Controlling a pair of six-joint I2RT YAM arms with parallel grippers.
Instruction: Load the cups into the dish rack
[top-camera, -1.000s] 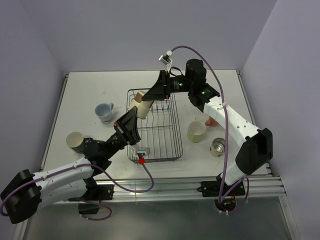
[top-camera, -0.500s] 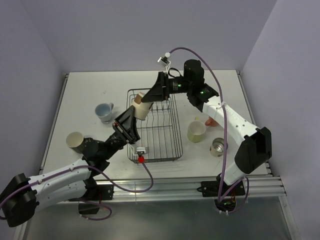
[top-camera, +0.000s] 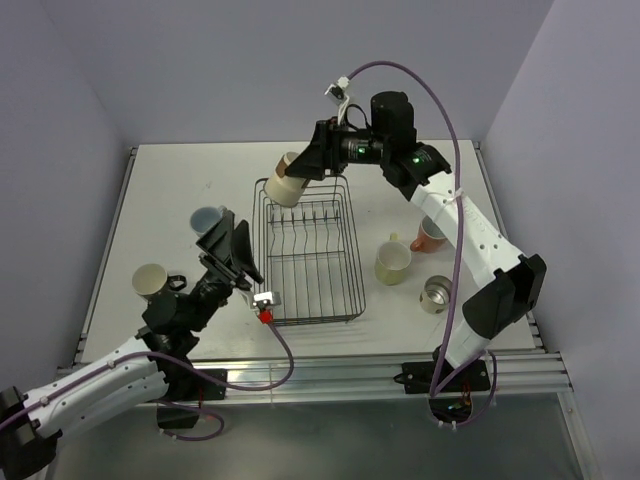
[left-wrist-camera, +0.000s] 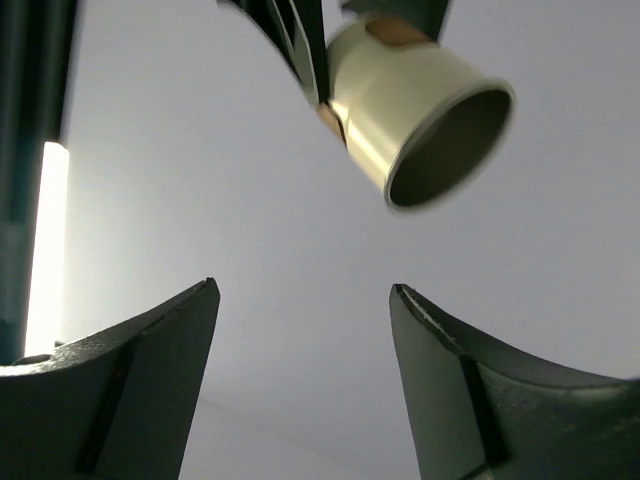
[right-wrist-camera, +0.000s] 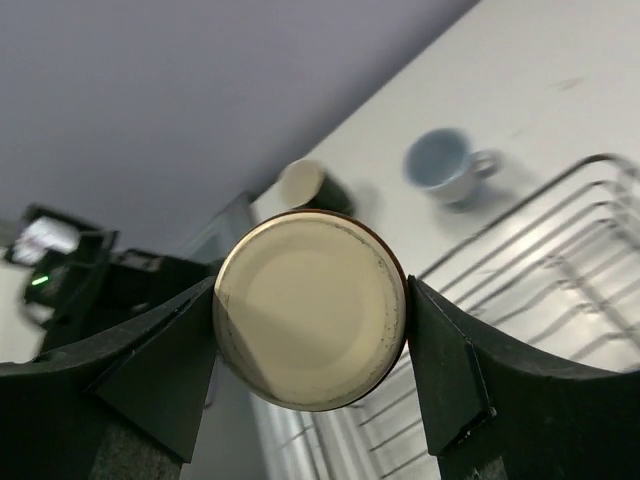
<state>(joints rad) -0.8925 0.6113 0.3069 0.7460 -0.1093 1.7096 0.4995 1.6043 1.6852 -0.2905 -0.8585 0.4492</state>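
Left fingers (top-camera: 228, 243), near-left of tabletop (top-camera: 160, 190): just let go, now spread wide, holding nothing, pulled back toward left edge. Dish rack (top-camera: 310, 275) mid-tabletop, no cup inside yet. Farther back, right fingers (top-camera: 306, 170) clamped on tan tumbler (top-camera: 287, 185), carrying it alone, tipped sideways in air over rack's far-left corner. Handover looks done, guessing next job is lowering it in.

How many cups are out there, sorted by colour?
Tan tumblers: 2
Pale blue mug: 1
Black cup, cream inside: 1
Pale yellow mug: 1
Pink mug: 1
Total: 6 cups
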